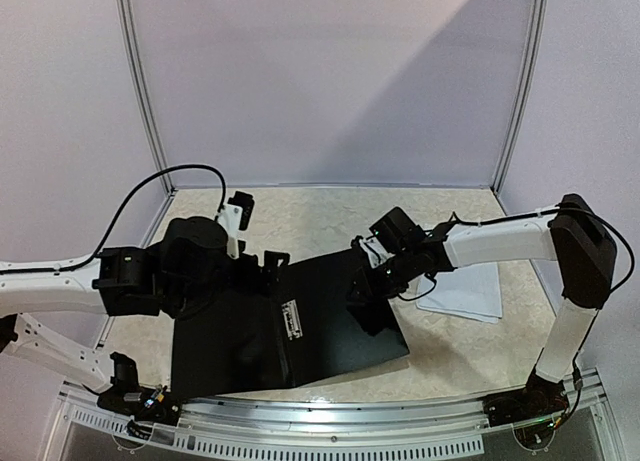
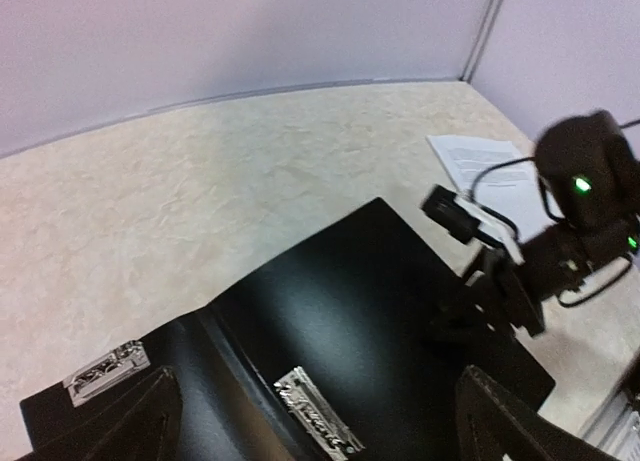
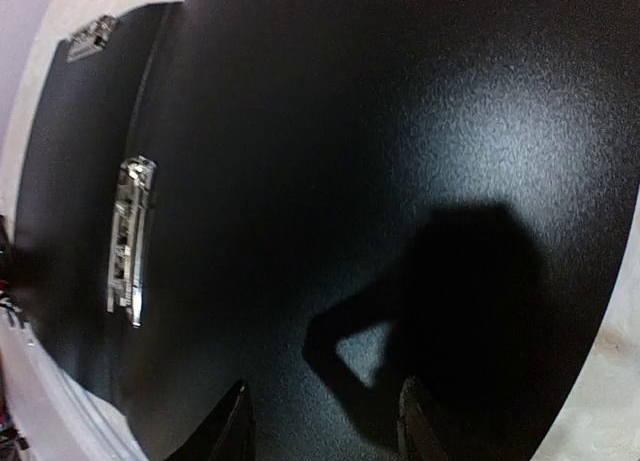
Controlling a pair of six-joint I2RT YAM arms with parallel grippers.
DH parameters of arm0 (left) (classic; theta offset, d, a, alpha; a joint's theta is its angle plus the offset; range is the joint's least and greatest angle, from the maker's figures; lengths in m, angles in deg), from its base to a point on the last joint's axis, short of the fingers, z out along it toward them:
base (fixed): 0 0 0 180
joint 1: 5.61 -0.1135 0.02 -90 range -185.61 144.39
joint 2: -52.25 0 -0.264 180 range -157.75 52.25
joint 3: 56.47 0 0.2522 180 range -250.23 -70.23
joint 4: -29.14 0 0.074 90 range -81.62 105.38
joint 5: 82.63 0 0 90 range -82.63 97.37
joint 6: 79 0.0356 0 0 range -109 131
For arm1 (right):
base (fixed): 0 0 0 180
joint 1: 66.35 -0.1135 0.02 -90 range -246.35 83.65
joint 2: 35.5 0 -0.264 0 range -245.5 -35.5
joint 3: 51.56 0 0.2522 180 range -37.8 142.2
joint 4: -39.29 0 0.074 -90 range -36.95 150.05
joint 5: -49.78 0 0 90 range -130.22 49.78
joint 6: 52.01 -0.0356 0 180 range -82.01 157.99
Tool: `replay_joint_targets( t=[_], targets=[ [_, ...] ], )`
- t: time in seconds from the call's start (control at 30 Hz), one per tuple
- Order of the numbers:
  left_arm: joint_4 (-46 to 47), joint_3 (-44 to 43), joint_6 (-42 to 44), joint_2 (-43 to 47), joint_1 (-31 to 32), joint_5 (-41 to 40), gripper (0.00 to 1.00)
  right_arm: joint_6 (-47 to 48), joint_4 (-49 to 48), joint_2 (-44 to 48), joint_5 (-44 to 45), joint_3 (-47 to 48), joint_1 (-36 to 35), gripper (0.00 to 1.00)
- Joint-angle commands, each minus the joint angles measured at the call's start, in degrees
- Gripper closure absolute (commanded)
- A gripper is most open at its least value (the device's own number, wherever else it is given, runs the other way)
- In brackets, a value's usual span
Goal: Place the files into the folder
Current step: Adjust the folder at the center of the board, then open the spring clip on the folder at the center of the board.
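Folder [image 1: 330, 311] open flat, files [image 1: 465, 299] outside
Left gripper [image 2: 320, 431] and right gripper [image 3: 325, 431] hover above it, fingers apart, empty (files lie on the table [image 1: 300, 216], right of it); thin sheets could crumple when pinched.

Top camera looks down; both wrist cameras share the folder [image 1: 325, 341].

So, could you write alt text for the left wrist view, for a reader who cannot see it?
An open black folder lies flat on a beige table, its metal clips showing. The right pincer is over the folder's right half, and printed white files lie on the table beyond it.
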Motion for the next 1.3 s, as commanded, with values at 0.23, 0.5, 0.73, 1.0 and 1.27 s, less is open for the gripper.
replay_joint_targets(
  t=[0.23,0.5,0.73,1.0,1.27],
  targets=[
    [-6.2,-2.2,-12.7,-16.9,-21.3,18.3,0.33,3.2,-4.7,-3.8,12.5,-7.2,-5.3,0.41],
    [1.5,-1.7,-17.4,-25.4,-22.2,26.4,0.56,-2.9,-11.6,-3.1,10.2,-12.9,-3.1,0.08],
    [4.2,-1.2,-22.9,-30.5,-22.2,31.0,0.65,-1.3,-12.5,-3.6,6.9,-12.3,-2.1,0.23],
    [5.4,0.8,-25.4,-31.9,-22.0,33.0,0.71,1.3,-12.5,-3.1,6.0,-11.7,-2.2,0.27],
    [5.9,0.9,-27.3,-34.5,-21.1,32.2,0.76,1.4,-12.5,-4.1,4.3,-11.3,-2.8,0.28]
  ],
)
